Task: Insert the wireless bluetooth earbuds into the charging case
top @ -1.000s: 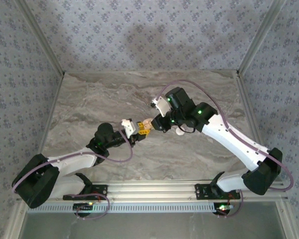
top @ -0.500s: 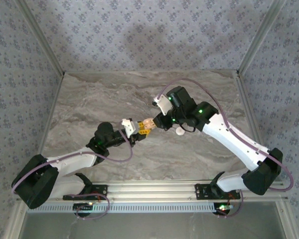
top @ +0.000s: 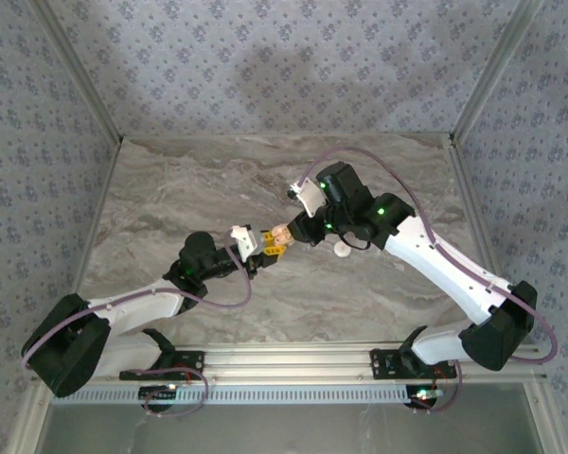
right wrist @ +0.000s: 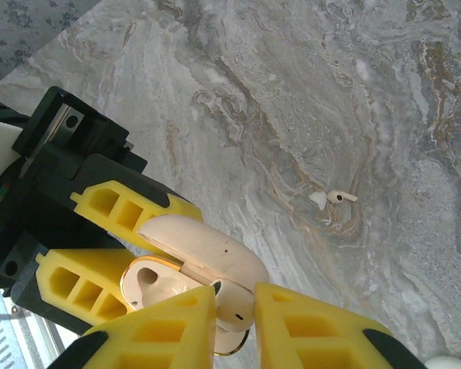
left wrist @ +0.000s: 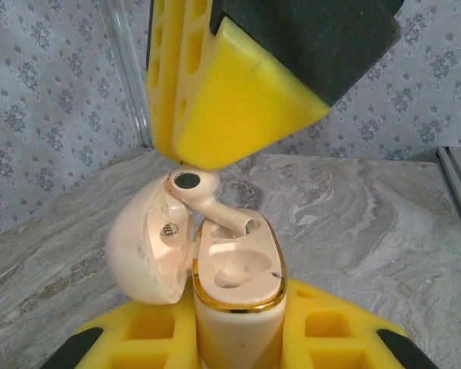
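Overhead, the two arms meet above the middle of the table (top: 170,189). The left gripper (top: 265,248) is clamped on the case (top: 280,235), and the right gripper (top: 293,233) sits right against the case from the other side. A small white round piece (top: 342,250) lies on the table near the right arm.

From the left wrist, the case stands upright, squeezed at its lower body between the left gripper's yellow fingers (left wrist: 131,342). Its lid (left wrist: 142,246) hangs open to the left. An earbud (left wrist: 203,196) sits tilted above the opening. Its stem tip is at the case's far rim and its head is up against the right gripper's yellow finger. It is not seated in the well.

From the right wrist, the right gripper's fingers (right wrist: 161,330) stand close together with the earbud pinched in the narrow gap between them, just over the open case. The left gripper's fingers grip the case from the left. A second earbud (right wrist: 336,197) lies on the table, well apart from the case.
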